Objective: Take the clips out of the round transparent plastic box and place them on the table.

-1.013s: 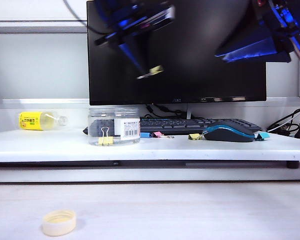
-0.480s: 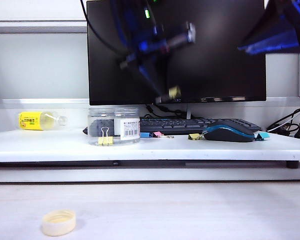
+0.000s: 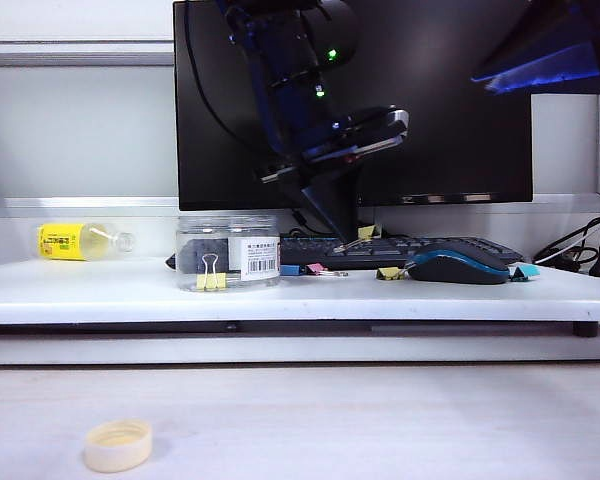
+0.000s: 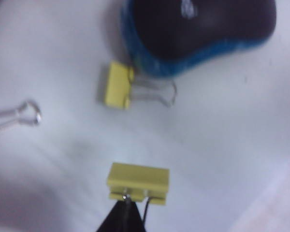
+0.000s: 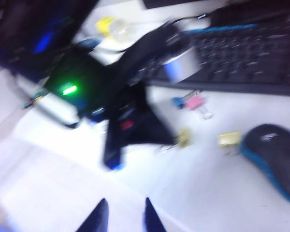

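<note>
The left gripper (image 3: 352,241) is closed on the wire handles of a yellow clip (image 4: 138,183), suspending it just above the table (image 3: 280,295) near the mouse (image 3: 458,263), beside a second yellow clip (image 4: 118,92) lying against the mouse. The round transparent plastic box (image 3: 227,252) stands well apart to the left with a yellow clip inside. The right gripper (image 5: 122,217) hangs high at the right, fingers spread and empty.

White table (image 3: 130,290), clear round transparent plastic box (image 3: 227,252) labelled with a white barcode sticker, yellow, pink and blue clips (image 3: 314,268) with silver handles, black mouse (image 3: 458,264) edged in blue, black keyboard (image 3: 380,247), cream lid (image 3: 118,445), yellow-labelled bottle (image 3: 80,240)
</note>
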{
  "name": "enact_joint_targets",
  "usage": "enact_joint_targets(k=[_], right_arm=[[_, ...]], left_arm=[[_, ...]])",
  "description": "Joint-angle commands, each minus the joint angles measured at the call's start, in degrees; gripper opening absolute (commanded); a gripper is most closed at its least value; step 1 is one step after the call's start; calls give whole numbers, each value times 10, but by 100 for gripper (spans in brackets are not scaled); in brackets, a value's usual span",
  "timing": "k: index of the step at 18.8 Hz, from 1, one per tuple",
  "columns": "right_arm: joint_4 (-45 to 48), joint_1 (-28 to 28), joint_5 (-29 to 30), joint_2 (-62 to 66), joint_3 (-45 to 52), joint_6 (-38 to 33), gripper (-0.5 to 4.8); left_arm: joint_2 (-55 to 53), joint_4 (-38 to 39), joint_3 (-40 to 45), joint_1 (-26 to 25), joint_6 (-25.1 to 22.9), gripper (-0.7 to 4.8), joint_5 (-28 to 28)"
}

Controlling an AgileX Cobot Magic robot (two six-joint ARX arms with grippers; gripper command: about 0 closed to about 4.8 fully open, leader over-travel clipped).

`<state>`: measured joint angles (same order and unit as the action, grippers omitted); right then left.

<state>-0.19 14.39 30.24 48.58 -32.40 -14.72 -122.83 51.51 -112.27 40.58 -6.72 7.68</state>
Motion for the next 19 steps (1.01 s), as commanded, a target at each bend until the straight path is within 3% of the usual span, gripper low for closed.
enact_joint_targets(k=[1,2,3,9,11,15,19], right_arm=[[4,0,32,-2,-2,-3,99],[3,0,34,-3,-2,-3,99],[3,0,34,-3,-2,-3,99],[1,0,46,-3,-2,-3,99],[0,0,46,-3,-2,-3,99],[-5,0,44,-3,-2,0,99],[1,0,44,-3,-2,0,99]], left_arm=[[-3,-24,-2,1,7,39,-1],[-5,-27,-2,1,9,91,-2],[-7,-28,-2,0,12,99,-2],[-10,2,-19,0,11,99,-28],[-10,48,-70,0,-4,99,-42],[33,205,-213,-18,-27,99,-133],[71,307,-214,-78,-11,98,-122]])
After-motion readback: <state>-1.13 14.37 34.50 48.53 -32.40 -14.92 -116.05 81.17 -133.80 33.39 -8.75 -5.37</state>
